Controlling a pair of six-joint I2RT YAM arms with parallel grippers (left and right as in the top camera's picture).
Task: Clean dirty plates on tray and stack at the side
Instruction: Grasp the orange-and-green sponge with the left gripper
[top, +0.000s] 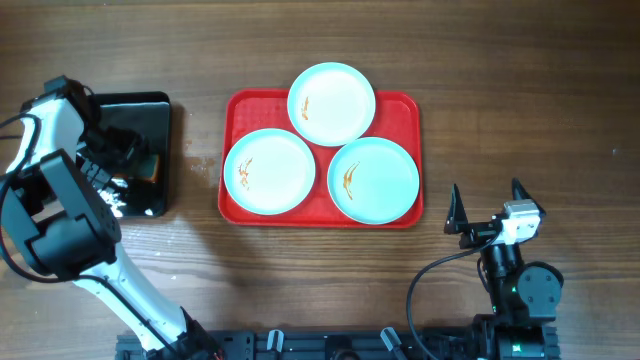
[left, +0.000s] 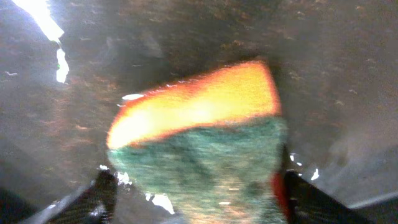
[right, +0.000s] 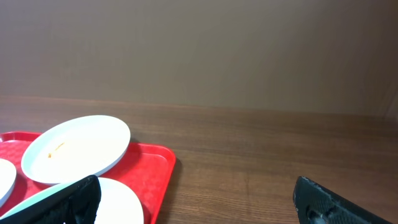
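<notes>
Three pale plates lie on the red tray (top: 404, 108): one at the back (top: 331, 103), one front left (top: 269, 171), one front right (top: 373, 180), each with an orange-brown smear. My left gripper (top: 140, 165) is down over the black tray (top: 150, 108). In the left wrist view its jaws (left: 196, 190) stand wide astride an orange sponge with a green scouring face (left: 199, 143); a sliver of tray shows beside the left finger (left: 102, 193). My right gripper (top: 488, 203) hangs open and empty, right of the red tray.
The right wrist view shows the back plate (right: 78, 148), the edge of the nearer plate (right: 121, 202) and the red tray's corner (right: 160, 163), with bare wooden table (right: 261, 155) beyond. The black tray's surface is glossy, with glare spots.
</notes>
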